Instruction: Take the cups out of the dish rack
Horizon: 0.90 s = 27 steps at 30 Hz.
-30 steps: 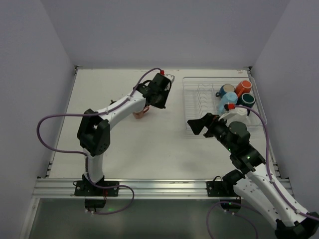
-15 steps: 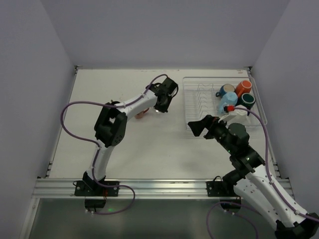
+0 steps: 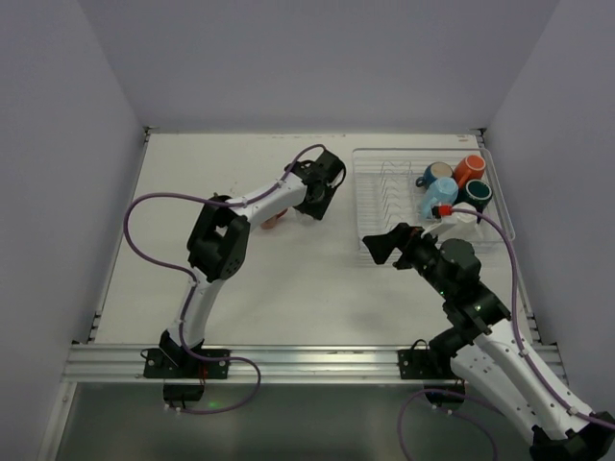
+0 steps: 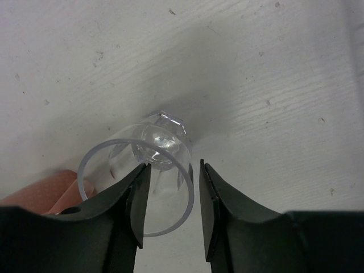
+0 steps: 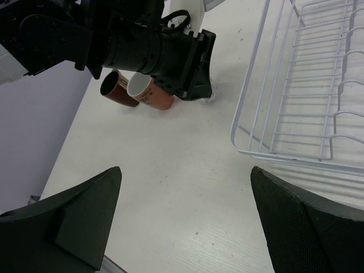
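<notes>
change: over the last second we swing the left gripper (image 3: 320,187) down from mid-air to just left of the rack (image 3: 384,192); in the last half second it barely moves.
tumbler (image 4: 162,136): on the worktop (image 3: 288,279), base down, out of the rack.
left gripper state: jaws apart, one finger inside the rim and one outside, not pinching the wall as far as we can tell.
meaning: we read the tumbler as delivered; next is to lift straight out.
right gripper (image 3: 384,242): spread wide, empty, hovering at the rack's near-left corner.
still in rack: four cups bunched at the far right end (image 3: 452,182), plus maybe a white one under the right arm, which we can't confirm.
already out: pink cups (image 5: 149,94) standing upright just beside the tumbler.
in the way: the inside finger could tip the tumbler on exit; the pink cups crowd its left; the left arm blocks the drop zone.
</notes>
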Tool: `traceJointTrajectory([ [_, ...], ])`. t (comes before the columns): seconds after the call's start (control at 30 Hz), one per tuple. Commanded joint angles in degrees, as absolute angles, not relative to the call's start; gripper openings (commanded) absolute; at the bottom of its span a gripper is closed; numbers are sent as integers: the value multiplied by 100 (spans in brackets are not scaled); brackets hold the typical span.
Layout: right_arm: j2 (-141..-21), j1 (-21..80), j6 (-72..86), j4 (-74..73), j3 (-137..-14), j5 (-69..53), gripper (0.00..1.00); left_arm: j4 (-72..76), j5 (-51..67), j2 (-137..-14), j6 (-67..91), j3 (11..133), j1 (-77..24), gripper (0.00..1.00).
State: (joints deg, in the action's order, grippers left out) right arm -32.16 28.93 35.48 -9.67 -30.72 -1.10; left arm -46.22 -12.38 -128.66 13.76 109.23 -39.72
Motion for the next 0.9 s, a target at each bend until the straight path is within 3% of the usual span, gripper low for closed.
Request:
traceJointTrajectory([
  [0.0,-3164,2900,3419,-931,-3155,-26,97,-4746,-1327,-12657,1195,11171,-3990,46],
  [0.37,-3348,2874,3085,-1599,-3691,869,94,-4009,-925,-11296,1336,11207,-3999,84],
  [0.57,-3726,2383,2874,-1889,-3954,1415,93,-1806,227,-8757,1555,9336,-4052,93],
  [0.7,-4209,1786,2751,-1942,-4192,1476,99,-1389,510,-6975,1626,8194,-4052,98],
  [0.87,-4973,1135,2584,-2091,-4595,1871,99,-1397,747,-5434,1565,6447,-4052,100],
])
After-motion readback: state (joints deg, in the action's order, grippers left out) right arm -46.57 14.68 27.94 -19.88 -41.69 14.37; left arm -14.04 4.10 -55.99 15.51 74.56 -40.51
